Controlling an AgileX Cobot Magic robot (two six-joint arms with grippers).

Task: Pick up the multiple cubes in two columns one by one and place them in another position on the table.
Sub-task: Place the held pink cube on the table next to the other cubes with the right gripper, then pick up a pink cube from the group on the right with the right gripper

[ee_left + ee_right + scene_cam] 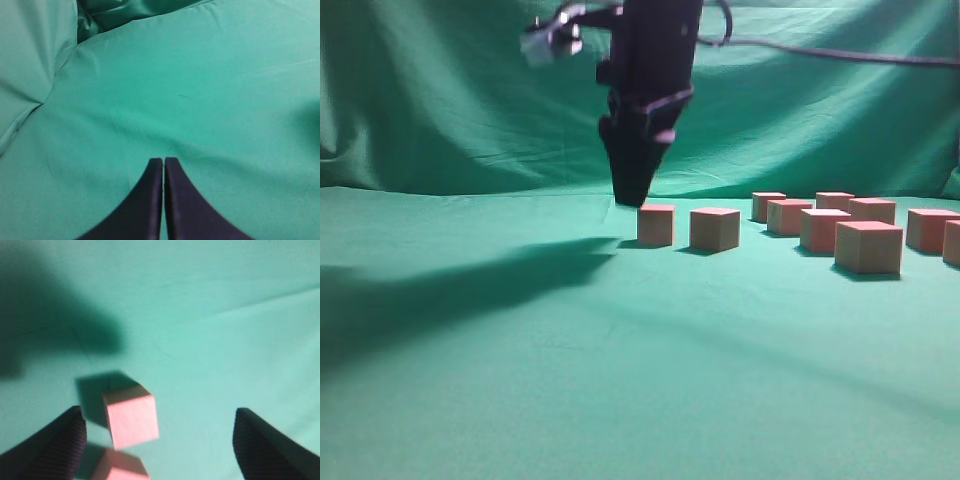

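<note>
Several reddish-pink cubes stand on the teal table. Two sit apart at the middle, one cube on the left and another cube beside it; the rest form two columns at the right. My right gripper hangs just above and behind the left middle cube. In the right wrist view it is open wide, with a cube resting on the cloth near its left finger, untouched. A second cube shows at the bottom edge. My left gripper is shut over bare cloth.
A draped green backdrop rises behind the table. The arm casts a dark shadow over the left of the cloth. A cable runs off to the upper right.
</note>
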